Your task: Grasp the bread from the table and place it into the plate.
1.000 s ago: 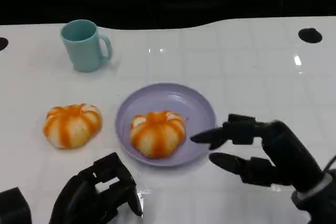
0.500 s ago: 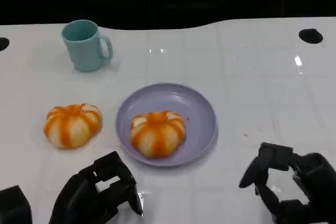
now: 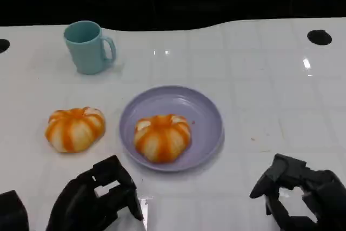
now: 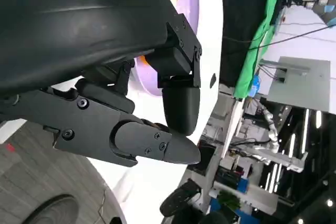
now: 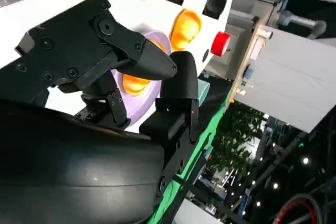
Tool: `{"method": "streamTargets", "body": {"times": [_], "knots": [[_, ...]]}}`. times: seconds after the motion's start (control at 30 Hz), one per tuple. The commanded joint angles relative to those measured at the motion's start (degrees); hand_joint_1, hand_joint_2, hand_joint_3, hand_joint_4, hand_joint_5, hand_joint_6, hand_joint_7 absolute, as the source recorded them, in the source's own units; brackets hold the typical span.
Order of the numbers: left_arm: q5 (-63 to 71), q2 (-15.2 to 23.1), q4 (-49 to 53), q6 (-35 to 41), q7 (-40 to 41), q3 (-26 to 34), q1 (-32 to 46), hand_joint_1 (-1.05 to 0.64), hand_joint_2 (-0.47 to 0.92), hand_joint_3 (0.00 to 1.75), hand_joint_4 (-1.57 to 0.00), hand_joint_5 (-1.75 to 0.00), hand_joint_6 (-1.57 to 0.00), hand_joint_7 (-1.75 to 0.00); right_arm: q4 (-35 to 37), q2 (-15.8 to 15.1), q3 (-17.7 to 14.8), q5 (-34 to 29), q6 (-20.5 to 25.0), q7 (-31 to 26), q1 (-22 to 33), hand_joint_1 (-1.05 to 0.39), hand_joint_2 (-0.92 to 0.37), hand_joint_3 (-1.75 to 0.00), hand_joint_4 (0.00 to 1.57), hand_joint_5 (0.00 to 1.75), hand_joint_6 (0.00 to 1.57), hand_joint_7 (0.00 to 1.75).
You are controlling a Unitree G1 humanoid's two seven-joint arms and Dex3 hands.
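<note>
An orange-and-white striped bread [image 3: 162,136] lies in the purple plate [image 3: 208,113] at the table's middle. A second, similar bread [image 3: 74,128] sits on the table to the plate's left. My right hand [image 3: 303,197] hangs near the front right edge, well clear of the plate, fingers loosely bent and nearly closed, holding nothing. My left hand [image 3: 97,201] rests at the front left, below the table bread, also holding nothing. The right wrist view looks past the fingers [image 5: 142,59] at the plate [image 5: 156,41] and both breads [image 5: 185,29].
A teal mug [image 3: 86,47] stands at the back left, handle to the right. Two dark round holes [image 3: 319,37] mark the table's far corners. Bare white table lies right of the plate and along the front between my hands.
My right hand has drawn back from the plate's right rim to the front right edge, and its spread fingers have bent in. The bread stays in the plate. The left hand has not moved.
</note>
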Motion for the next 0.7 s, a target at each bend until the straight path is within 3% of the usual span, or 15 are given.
{"method": "streamTargets", "body": {"times": [0.03, 0.7], "knots": [[-0.89, 1.55, 0.81, 0.53, -0.84, 0.85, -0.46, -0.63, 0.92, 0.05, -0.69, -1.75, -0.68, -1.41, 1.28, 1.11, -0.96, -1.18, -1.52, -1.28, -0.37, -0.3, -0.54, -1.12, 0.79, 1.75, 0.67, 1.46], [-0.43, 1.4, 1.51, -2.38, 0.04, 1.39, -0.22, -0.63, 0.92, 0.1, -0.69, -1.74, -0.67, -1.36, 3.04, 2.06, -0.15, -1.61, -4.4, -0.39, -0.29, -0.33, -0.55, -1.07, 0.81, 1.75, 0.68, 1.46]]}}
